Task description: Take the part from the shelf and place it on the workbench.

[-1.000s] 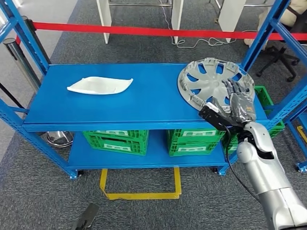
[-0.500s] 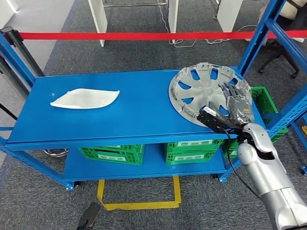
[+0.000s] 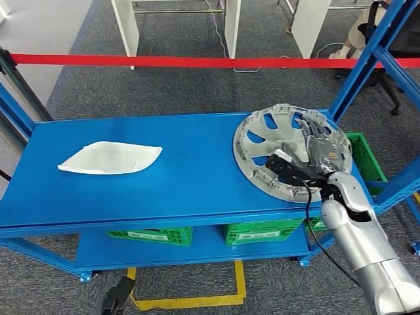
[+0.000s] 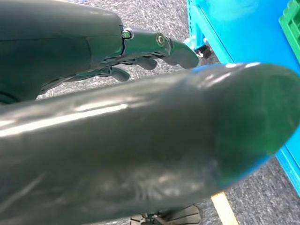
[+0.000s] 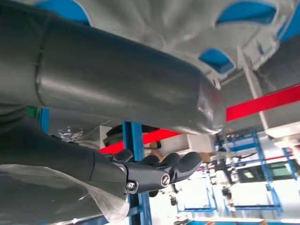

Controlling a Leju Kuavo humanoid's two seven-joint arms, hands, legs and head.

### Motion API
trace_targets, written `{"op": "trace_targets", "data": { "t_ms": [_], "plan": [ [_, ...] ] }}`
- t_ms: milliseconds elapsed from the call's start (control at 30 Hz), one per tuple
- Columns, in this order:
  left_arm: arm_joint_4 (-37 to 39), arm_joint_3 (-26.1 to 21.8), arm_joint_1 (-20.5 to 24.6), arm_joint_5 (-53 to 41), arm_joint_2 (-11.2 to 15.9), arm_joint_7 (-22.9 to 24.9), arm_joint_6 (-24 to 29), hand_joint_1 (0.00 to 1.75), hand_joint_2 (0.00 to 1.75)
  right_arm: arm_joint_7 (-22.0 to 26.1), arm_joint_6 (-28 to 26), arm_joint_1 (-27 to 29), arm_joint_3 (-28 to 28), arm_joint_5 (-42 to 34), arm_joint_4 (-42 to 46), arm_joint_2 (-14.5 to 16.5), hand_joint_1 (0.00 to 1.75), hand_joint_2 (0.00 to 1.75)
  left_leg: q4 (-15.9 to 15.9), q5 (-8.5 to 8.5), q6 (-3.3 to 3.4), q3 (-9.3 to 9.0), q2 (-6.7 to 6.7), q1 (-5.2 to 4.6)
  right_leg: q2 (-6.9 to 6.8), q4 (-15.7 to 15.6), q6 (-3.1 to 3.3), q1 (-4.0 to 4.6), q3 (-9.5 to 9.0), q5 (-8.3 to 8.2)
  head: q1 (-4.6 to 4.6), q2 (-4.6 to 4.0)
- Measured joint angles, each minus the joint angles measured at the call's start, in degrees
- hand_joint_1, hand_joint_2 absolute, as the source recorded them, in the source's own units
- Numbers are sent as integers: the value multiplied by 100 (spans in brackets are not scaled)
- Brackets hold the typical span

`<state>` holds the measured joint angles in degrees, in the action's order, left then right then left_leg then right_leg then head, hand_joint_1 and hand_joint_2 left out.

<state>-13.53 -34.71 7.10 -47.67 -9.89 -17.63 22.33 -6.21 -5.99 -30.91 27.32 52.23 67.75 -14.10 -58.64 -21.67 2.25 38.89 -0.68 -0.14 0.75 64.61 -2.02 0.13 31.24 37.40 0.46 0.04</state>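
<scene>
Head view: right hand [image 3: 321, 146] has advanced over the hubcap [image 3: 277, 147] on the shelf [image 3: 198, 164], fingers spread flat, gripping nothing; grasp looks imminent. Left hand [image 4: 141, 51] hangs empty.

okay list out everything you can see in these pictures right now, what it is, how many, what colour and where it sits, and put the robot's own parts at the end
shelf: one, blue, across the middle of the head view
wheel cover: one, silver grey, right end of the top shelf board
flat curved part: one, white, left part of the top shelf board
crates: at least three, green, on the lower shelf board and at the right end
barrier tape: one, red, stretched behind the shelf
floor marking: one, yellow, on the grey carpet in front of the shelf
right robot hand: one, dark grey, lying on the wheel cover; whether it grips is unclear
left robot hand: one, dark, hanging above the carpet beside the shelf, fingers apart, holding nothing
</scene>
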Motion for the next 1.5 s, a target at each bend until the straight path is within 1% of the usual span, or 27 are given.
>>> {"op": "trace_targets", "data": {
  "t_ms": [67,100,133,200,233,267,300,367,433,467,567,600,633,667,733,767,833,933,1000,1067,1100,1133,1167,1233,1300,1433,1500],
  "plan": [
    [0,-1,-1,-1,-13,29,7,0,0,-49,3,12,23,21,-44,0,0,87,-4,-60,16,-30,-1,1,-19,697,-43,-30,492,215,0,0],
    [0,-1,-6,-2,-17,35,8,0,0,-48,21,22,39,8,-76,0,0,131,-7,-91,14,-50,-2,2,-22,838,-56,-44,662,164,1,0],
    [0,-2,-9,-3,-20,40,8,0,0,-25,49,26,56,-31,-110,1,0,175,-10,-124,8,-83,-5,2,-26,753,-65,-56,722,-23,0,0],
    [0,-2,-9,-8,-28,45,8,0,0,73,132,20,91,-171,-176,2,0,175,-12,-199,-21,-181,-10,4,-48,72,-67,-75,561,-602,1,0],
    [1,-2,-4,-10,-32,47,9,0,0,126,169,12,108,-244,-209,2,0,175,-17,-232,-45,-223,-15,-3,-61,-276,-56,-71,419,-819,-1,0],
    [1,-2,2,-12,-34,53,11,0,0,163,199,7,124,-299,-236,2,0,175,-20,-253,-70,-249,-19,-10,-69,-506,-31,-63,318,-937,-2,0],
    [2,-1,6,-14,-37,58,15,0,0,186,222,4,139,-334,-260,2,0,175,-21,-262,-94,-260,-22,-15,-72,-606,0,-50,263,-969,-5,0],
    [2,-1,11,-17,-40,67,22,0,0,232,270,0,164,-393,-290,2,0,175,-11,-262,-145,-272,-21,-14,-57,-626,74,-38,238,-968,-9,0],
    [2,1,17,-24,-40,67,28,0,0,300,329,-12,186,-457,-305,4,0,175,-97,-348,-211,-246,-11,-8,-58,-662,147,-58,208,-990,-21,0],
    [2,3,22,-32,-39,67,31,0,0,334,351,-20,198,-487,-312,8,0,175,-279,-465,-245,-172,-7,-3,-67,-683,186,-72,187,-998,-30,0],
    [3,12,22,-56,-40,85,34,0,0,409,370,-27,248,-562,-351,28,0,175,-1264,-908,-317,258,1,33,-85,-696,247,-75,153,-992,-47,0],
    [4,18,18,-59,-40,95,34,0,0,423,370,-27,268,-578,-371,37,0,175,-1460,-945,-326,347,2,40,-83,-695,249,-74,148,-990,-49,0],
    [5,24,17,-61,-40,101,34,0,0,435,371,-26,290,-592,-392,49,0,175,-1468,-886,-326,352,2,44,-79,-695,250,-74,143,-988,-48,0],
    [6,28,20,-63,-40,107,34,0,0,451,370,-25,312,-614,-409,62,0,175,-1266,-736,-317,255,2,46,-74,-694,247,-73,137,-985,-49,0],
    [7,34,32,-67,-39,108,34,0,0,500,366,-25,343,-679,-427,92,0,175,-568,-405,-274,-89,3,39,-66,-690,224,-62,126,-972,-49,0],
    [7,36,40,-69,-40,109,34,0,0,527,363,-28,356,-716,-431,104,0,175,-258,-319,-250,-240,3,33,-63,-681,201,-51,131,-962,-45,0],
    [7,43,50,-76,-46,114,37,0,0,572,340,-34,391,-771,-447,139,0,175,-9,-320,-211,-351,1,16,-62,-676,142,-34,150,-956,-39,0],
    [7,59,55,-91,-60,119,43,0,0,657,201,-34,460,-831,-468,212,0,175,57,-299,-125,-368,6,34,-66,-629,48,-50,203,-898,-38,0],
    [7,75,67,-107,-77,119,48,0,0,700,-9,-28,505,-820,-468,256,0,175,87,-278,-73,-386,12,56,-68,-209,3,-63,411,-648,-17,0],
    [7,83,67,-117,-87,120,51,0,0,702,-282,22,539,-751,-456,298,0,175,83,-280,-52,-384,12,55,-70,555,-28,-72,781,-322,1,0],
    [7,84,61,-119,-89,122,53,0,0,701,-410,68,551,-716,-438,321,0,175,80,-284,-50,-385,11,54,-71,842,-40,-77,938,-250,3,0],
    [7,85,55,-121,-89,126,54,0,0,704,-518,118,559,-688,-409,347,0,175,77,-288,-50,-386,11,54,-71,927,-48,-80,1007,-290,5,0],
    [7,88,52,-123,-91,129,55,0,0,713,-598,160,565,-670,-372,373,0,175,73,-293,-55,-388,11,55,-73,780,-49,-83,964,-437,7,0],
    [7,99,57,-126,-105,132,56,0,0,738,-678,199,569,-658,-292,414,0,175,55,-311,-83,-389,10,53,-81,19,-41,-90,628,-839,6,0],
    [7,113,61,-130,-116,132,57,0,0,779,-740,218,567,-665,-219,447,0,175,28,-327,-136,-375,6,33,-80,-546,2,-81,336,-1014,4,0],
    [7,136,51,-164,-121,134,57,0,0,886,-1025,386,524,-684,-56,525,0,175,2,-350,-259,-355,5,37,-74,-663,144,-71,262,-1045,-2,0],
    [7,150,54,-183,-121,134,58,0,0,901,-1154,457,475,-728,36,585,0,175,-365,-592,-313,-203,14,48,-77,-689,213,-89,246,-1063,-25,0]
  ]
}}
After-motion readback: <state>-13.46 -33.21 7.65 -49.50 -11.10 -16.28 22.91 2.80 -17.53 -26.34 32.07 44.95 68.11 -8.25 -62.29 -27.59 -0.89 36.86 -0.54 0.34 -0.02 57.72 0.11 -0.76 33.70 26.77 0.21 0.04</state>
